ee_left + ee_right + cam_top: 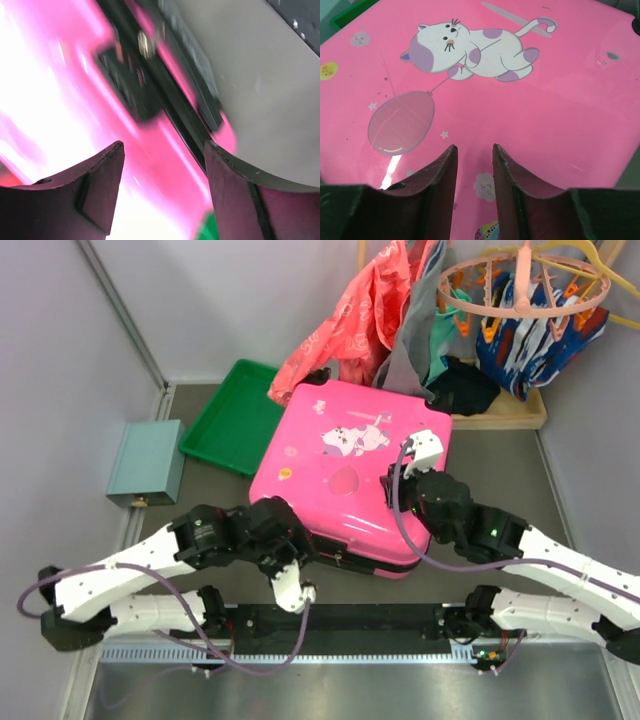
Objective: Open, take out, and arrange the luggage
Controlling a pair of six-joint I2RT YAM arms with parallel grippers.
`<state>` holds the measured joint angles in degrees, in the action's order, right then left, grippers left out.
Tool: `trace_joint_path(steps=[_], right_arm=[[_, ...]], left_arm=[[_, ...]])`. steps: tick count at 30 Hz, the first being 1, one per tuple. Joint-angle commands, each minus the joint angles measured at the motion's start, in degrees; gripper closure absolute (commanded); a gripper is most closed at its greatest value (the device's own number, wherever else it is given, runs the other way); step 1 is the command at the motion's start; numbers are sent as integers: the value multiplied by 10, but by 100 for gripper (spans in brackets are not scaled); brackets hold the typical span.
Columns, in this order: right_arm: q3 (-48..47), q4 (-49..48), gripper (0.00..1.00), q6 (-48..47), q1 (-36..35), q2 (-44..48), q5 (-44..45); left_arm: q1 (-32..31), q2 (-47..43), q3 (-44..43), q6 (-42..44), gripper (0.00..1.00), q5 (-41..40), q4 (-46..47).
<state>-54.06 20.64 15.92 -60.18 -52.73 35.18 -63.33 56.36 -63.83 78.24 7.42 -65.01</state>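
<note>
The luggage (330,480), a hot-pink hard-shell suitcase with a white cat sticker, lies flat and closed in the middle of the table. My left gripper (303,562) is at its near front edge. In the left wrist view, which is motion-blurred, its fingers stand wide open (162,145) with nothing between them, facing the pink side (60,100) and its black trim seam (175,120). My right gripper (420,455) hovers over the lid's right part. Its fingers are a narrow gap apart (474,146), holding nothing, just above the pink lid (560,100).
A green tray (225,420) touches the suitcase's far left corner, with a pale-teal box (145,460) to its left. Piled clothes (380,310), a round peg hanger (520,290) and a wooden box (510,410) crowd the back. Walls close in on both sides.
</note>
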Motion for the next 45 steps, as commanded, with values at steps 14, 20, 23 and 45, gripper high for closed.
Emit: trace_joint_path(steps=[14,20,23,45], right_arm=[[74,-10,64,-43,34,107,-55],[77,-17,64,-48,34,111,-71],[79,-24,64,-50,34,109,-71],[32,9,61,-116,34,71,-158]], left_arm=[[-246,306,-23,21,28,-290,122],[-236,317,-31,40,34,-338,97],[-214,310,-29,60,36,-352,83],[-102,171,14,69,100,-291,119]])
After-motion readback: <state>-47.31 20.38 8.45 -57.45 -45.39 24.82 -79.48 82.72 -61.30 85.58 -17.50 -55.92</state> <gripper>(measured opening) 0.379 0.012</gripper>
